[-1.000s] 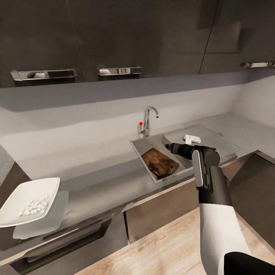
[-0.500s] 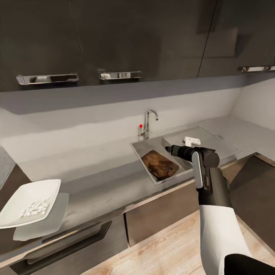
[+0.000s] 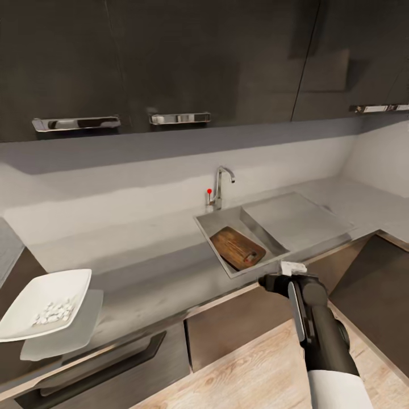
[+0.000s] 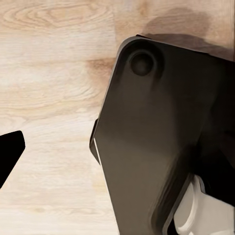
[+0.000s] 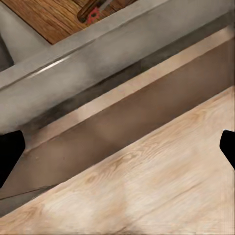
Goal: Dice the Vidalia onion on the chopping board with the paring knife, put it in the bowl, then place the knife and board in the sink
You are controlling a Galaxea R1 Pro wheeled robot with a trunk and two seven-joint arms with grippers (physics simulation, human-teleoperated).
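The steel sink [image 3: 217, 224] holds the dark brown chopping board [image 3: 237, 247], tilted against the basin. The paring knife [image 3: 248, 259] lies on the board's near end; its red handle [image 5: 93, 13] and the board [image 5: 51, 19] also show in the right wrist view. At far left the white bowl [image 3: 42, 302] on the grey countertop [image 3: 142, 267] holds diced Vidalia onion [image 3: 52, 311]. My right gripper [image 3: 266, 281] [image 5: 117, 152] hangs open and empty just in front of the counter edge, below the sink. One left fingertip [image 4: 10, 152] shows over the floor, set wide.
A curved chrome tap [image 3: 222, 184] with a red knob [image 3: 209, 191] stands behind the sink, and the drainboard [image 3: 295, 218] lies to its right. Dark wall cabinets [image 3: 170, 57] hang above. A pale plate [image 3: 68, 335] sits under the bowl. Wood floor [image 3: 250, 375] lies below.
My right arm has pulled back from above the sink, down and toward me, to just outside the counter's front edge. The board and knife stay in the sink. The head view shifted slightly.
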